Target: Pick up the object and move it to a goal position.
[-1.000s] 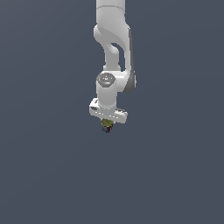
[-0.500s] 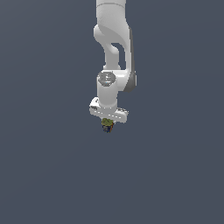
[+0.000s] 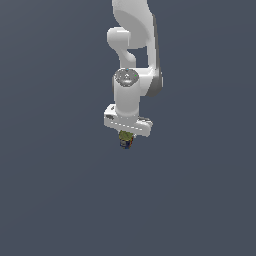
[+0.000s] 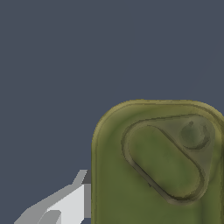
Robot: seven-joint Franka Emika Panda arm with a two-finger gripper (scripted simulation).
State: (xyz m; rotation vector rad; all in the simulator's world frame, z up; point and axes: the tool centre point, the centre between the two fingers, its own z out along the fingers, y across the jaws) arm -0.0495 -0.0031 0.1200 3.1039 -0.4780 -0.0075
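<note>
The object is a small can with an olive-yellow-green top and a dark blue body [image 3: 126,140]. In the exterior view it hangs just under the white gripper [image 3: 126,138], narrower than the gripper's hand, well above the lower part of the scene. The gripper is shut on the can. In the wrist view the can's olive top [image 4: 162,166] with its embossed tab fills much of the frame. One grey-white finger [image 4: 70,203] presses against its side. The other finger is hidden. No goal marker shows.
The white arm [image 3: 132,45] reaches down from the top of the exterior view. Around it there is only a uniform dark grey-blue background, with no other objects or edges in sight.
The arm has shifted slightly upward and toward the exterior view's right. The can stays in the gripper.
</note>
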